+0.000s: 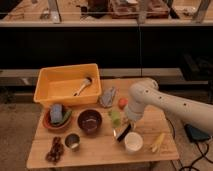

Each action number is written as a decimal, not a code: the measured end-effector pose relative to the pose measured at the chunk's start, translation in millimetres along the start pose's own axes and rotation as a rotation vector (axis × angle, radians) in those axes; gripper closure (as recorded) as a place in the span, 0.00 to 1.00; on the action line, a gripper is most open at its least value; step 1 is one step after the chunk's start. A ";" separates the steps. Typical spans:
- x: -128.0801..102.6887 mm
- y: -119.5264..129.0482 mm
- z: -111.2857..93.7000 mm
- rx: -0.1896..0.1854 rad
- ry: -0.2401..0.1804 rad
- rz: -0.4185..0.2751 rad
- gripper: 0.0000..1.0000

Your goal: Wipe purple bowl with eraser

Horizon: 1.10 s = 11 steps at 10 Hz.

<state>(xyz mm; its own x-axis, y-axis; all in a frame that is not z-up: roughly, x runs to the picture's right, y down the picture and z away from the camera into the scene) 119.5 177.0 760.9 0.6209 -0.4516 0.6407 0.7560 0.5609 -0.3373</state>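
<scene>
Hand [126, 121]: clenched, apparently gripping the eraser [120, 134], low over the tabletop [100, 152].
Eraser: right of the purple bowl [90, 121] and slightly forward, apart from it, long axis slanted.
Coming move: probably lift, then leftward into the purple bowl.

White robot arm [172, 105]: smooth tubular casing, bulbous rounded joint, row of small dark dots along the long segment. Short white wrist section ends in the pale claw [123, 133], closed, low over the pale wooden table [100, 151]
</scene>
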 end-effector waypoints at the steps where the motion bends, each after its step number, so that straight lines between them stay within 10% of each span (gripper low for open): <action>1: -4.5 -0.2 -13.4 0.014 0.008 -0.004 1.00; 5: -32.9 -29.3 -60.9 0.117 0.090 -0.062 1.00; 11: -32.4 -123.1 -76.8 0.225 0.233 -0.079 1.00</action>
<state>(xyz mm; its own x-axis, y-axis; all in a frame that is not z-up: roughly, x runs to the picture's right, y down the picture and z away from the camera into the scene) 22.2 69.3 728.7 0.6121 -0.6319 0.4754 0.7554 0.6451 -0.1152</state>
